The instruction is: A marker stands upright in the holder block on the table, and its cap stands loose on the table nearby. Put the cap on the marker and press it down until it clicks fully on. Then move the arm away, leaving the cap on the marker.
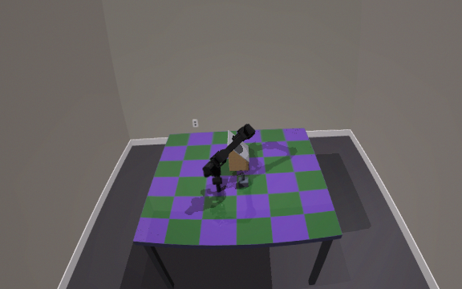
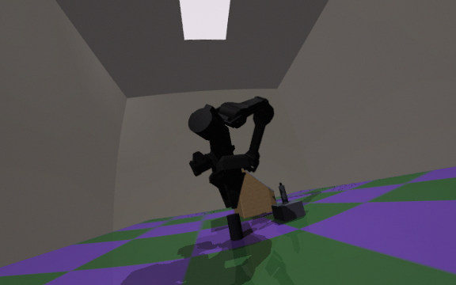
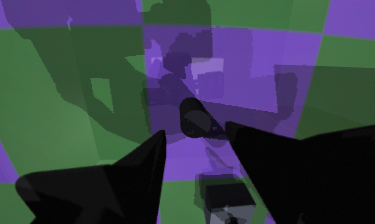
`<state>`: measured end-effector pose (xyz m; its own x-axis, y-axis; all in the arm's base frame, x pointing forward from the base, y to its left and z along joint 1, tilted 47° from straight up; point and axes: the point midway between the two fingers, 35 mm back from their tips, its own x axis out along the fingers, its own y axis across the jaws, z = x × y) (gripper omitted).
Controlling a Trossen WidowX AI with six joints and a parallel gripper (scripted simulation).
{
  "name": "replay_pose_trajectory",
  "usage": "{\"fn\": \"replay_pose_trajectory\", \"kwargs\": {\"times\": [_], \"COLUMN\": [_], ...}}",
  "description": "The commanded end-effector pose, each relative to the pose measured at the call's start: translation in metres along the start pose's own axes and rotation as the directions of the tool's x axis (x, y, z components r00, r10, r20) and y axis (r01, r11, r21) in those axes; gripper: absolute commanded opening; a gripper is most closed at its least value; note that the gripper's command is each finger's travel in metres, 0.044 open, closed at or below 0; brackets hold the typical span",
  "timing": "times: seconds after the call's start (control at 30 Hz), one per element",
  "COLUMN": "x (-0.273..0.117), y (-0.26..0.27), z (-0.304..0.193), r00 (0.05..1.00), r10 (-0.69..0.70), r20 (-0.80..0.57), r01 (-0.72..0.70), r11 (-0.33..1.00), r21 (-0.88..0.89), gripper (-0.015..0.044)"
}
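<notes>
The black cap (image 1: 218, 188) (image 2: 234, 227) (image 3: 193, 116) stands upright on the checkered table. My gripper (image 2: 231, 207) (image 3: 196, 128) is partly open and points down just above the cap. In the wrist view the cap shows between and slightly beyond the two fingertips, with nothing gripped. The grey holder block (image 1: 244, 183) (image 2: 288, 212) (image 3: 230, 196) stands a short way to the right of the cap in the top and exterior views. The dark marker (image 2: 283, 193) (image 3: 232, 220) stands upright in the block, its tip bare. In the top view the fingers are too small to make out clearly.
A brown wedge-shaped block (image 1: 238, 162) (image 2: 256, 197) with a pale sloping top stands behind the holder block. The arm reaches over it in the top view. The table (image 1: 219, 233) has green and purple squares, crossed by the arm's shadows.
</notes>
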<state>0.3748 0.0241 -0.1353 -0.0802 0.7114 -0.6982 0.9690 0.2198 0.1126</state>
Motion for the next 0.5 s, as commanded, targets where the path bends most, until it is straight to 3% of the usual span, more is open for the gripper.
{"fn": "replay_pose_trajectory", "kwargs": {"times": [0.0,0.47], "x": [0.010,0.033], "y": [-0.002,-0.002], "z": [-0.002,-0.002], "r00": [1.000,1.000], "r10": [-0.008,-0.008], "r20": [-0.008,-0.009], "r01": [0.008,0.008], "r11": [1.000,1.000], "r21": [0.006,0.007], "gripper": [0.0249,0.0249]}}
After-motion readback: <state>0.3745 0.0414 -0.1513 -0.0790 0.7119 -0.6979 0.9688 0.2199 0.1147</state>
